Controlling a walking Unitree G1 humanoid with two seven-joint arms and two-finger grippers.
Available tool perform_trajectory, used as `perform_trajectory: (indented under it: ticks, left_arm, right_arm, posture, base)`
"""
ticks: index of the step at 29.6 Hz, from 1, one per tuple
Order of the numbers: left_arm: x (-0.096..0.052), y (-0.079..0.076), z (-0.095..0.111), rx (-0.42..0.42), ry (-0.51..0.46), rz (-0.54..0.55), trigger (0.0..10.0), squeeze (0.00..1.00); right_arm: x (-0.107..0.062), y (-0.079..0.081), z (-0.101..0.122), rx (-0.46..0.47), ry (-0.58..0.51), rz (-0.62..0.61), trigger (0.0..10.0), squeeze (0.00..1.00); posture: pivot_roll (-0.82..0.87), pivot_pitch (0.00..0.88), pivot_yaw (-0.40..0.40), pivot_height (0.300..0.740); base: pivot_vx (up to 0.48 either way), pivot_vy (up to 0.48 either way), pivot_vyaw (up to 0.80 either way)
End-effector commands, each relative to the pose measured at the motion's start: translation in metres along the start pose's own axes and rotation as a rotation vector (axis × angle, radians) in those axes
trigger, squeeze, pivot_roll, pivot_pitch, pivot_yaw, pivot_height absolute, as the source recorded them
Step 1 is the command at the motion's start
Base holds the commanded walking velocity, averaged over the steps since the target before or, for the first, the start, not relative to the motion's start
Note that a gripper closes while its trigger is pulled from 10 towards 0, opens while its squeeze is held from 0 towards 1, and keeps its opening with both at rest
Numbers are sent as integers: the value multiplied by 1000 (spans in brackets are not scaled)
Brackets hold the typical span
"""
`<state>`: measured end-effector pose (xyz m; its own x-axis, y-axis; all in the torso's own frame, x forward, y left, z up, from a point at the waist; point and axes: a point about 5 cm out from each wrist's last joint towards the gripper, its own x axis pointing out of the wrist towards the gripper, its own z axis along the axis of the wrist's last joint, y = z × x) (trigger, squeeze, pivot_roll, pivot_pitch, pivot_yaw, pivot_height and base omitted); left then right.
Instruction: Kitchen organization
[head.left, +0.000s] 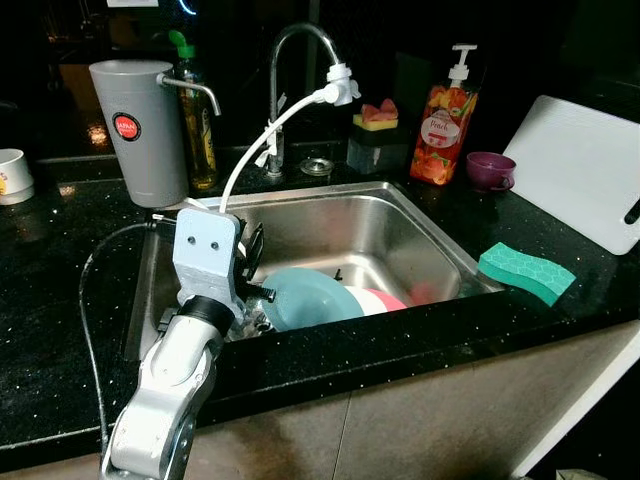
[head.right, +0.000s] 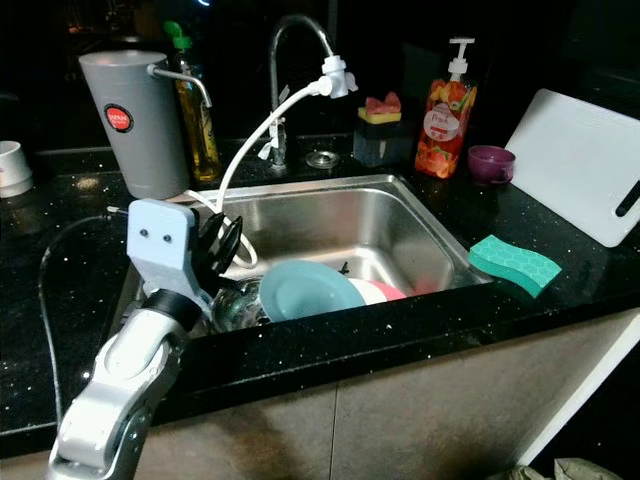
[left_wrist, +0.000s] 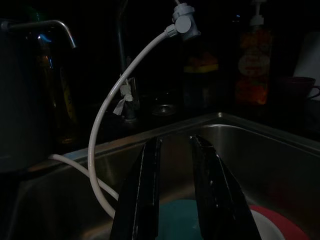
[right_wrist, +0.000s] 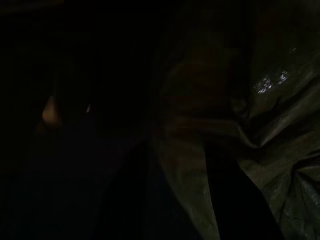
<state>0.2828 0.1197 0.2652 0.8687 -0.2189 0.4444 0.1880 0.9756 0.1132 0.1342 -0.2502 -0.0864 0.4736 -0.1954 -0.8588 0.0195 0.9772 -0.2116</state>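
The left pincer (left_wrist: 175, 200) hangs above the steel sink (head.left: 400, 235), fingers slightly spread with nothing between them, above one teal plate (head.left: 305, 295) overlapping one pink-rimmed plate (head.left: 380, 298). One green sponge (head.left: 526, 271) lies on the black surface (head.left: 50, 330). The right pincer's state cannot be told.

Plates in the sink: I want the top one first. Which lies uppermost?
The teal plate; it overlaps the white and pink plates, nearest the left gripper.

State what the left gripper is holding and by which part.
Nothing. The left gripper hangs open above the steel sink, its fingers apart above the round teal plate, which they do not clamp.
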Motion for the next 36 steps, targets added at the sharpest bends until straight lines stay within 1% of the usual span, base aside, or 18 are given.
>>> perform_trajectory:
  ticks: [1, 3, 4, 6, 9, 12, 16, 18, 21, 30, 36]
  left_arm:
    - [1, -2, -2, 2, 2, 4, 10000, 0]
    - [1, -2, -2, 3, 3, 9, 10000, 0]
    - [1, -2, -2, 3, 4, 12, 10000, 0]
    - [1, -2, -2, 4, 4, 12, 10000, 0]
    - [0, -1, -2, 5, 5, 15, 10000, 0]
    - [0, -1, -2, 6, 5, 16, 10000, 0]
    - [0, -1, -2, 6, 5, 16, 10000, 0]
    - [0, -1, -2, 6, 5, 17, 10000, 0]
    - [1, -1, -3, 6, 7, 17, 10000, 0]
    - [1, -1, -3, 8, 9, 14, 10000, 0]
    - [1, -2, -4, 10, 11, 12, 10000, 0]
  right_arm:
    - [0, 2, -1, -52, -6, 17, 10000, 0]
    - [1, 8, 1, -145, -18, 51, 10000, 0]
    - [1, 9, 1, -172, -17, 57, 10000, 0]
    - [2, 8, 4, -147, -32, 52, 10000, 0]
    - [3, 4, 16, -102, -76, 26, 10000, 0]
    - [4, 1, 24, -102, -111, 7, 10000, 0]
    - [4, -2, 27, -100, -129, -6, 10000, 0]
    - [4, -3, 34, -87, -160, -15, 10000, 0]
    - [5, -2, 40, -84, -185, -12, 10000, 0]
    - [5, -1, 41, -80, -192, -12, 10000, 0]
    - [5, -1, 36, -83, -186, -11, 10000, 0]
  posture:
    - [-1, 133, -48, 740]
    - [-1, 136, -51, 740]
    - [-1, 136, -51, 740]
    - [1, 137, -53, 740]
    - [1, 137, -53, 740]
    - [0, 137, -53, 740]
    - [0, 137, -53, 740]
    - [0, 137, -53, 740]
    - [-1, 136, -51, 740]
    - [2, 134, -47, 740]
    - [3, 134, -46, 740]
  base:
    - [0, 0, 0]
    - [0, 0, 0]
    - [0, 0, 0]
    - [0, 0, 0]
    - [0, 0, 0]
    - [0, 0, 0]
    - [0, 0, 0]
    - [0, 0, 0]
    - [0, 0, 0]
    - [0, 0, 0]
    - [0, 0, 0]
